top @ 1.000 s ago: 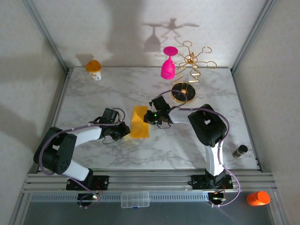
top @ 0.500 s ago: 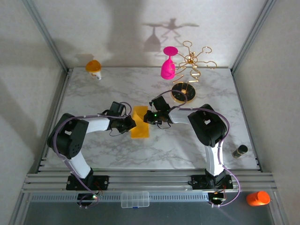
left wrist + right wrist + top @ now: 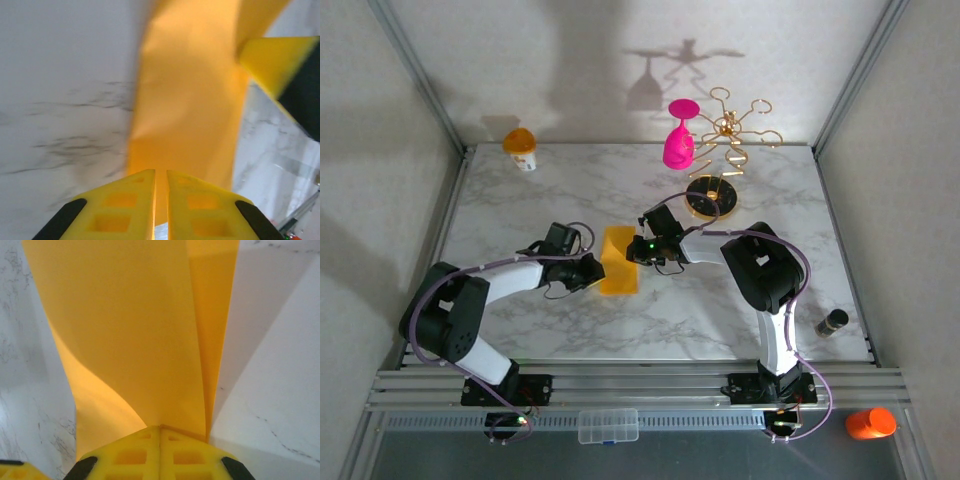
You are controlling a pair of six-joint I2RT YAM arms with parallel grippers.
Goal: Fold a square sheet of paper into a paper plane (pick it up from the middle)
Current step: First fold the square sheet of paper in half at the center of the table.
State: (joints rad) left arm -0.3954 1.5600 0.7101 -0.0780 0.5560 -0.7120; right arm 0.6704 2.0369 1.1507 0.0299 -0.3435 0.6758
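Left gripper point(image 3: 160, 175) slightly back, narrow-jawed on edge of paper sheet point(image 3: 618, 262); right gripper point(image 3: 160, 429) tight on it.

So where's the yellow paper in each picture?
Top external: the yellow paper lies near the picture's centre.
Left wrist: the yellow paper runs down the middle.
Right wrist: the yellow paper spreads across the upper middle.
Shared landmark: the grey-veined marble table around it.

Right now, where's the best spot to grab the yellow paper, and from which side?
Pinch the left long edge of the yellow paper, coming in low from the left. It is thin and folded, and the jaws of the right gripper are shut on its right edge, so that side is taken.
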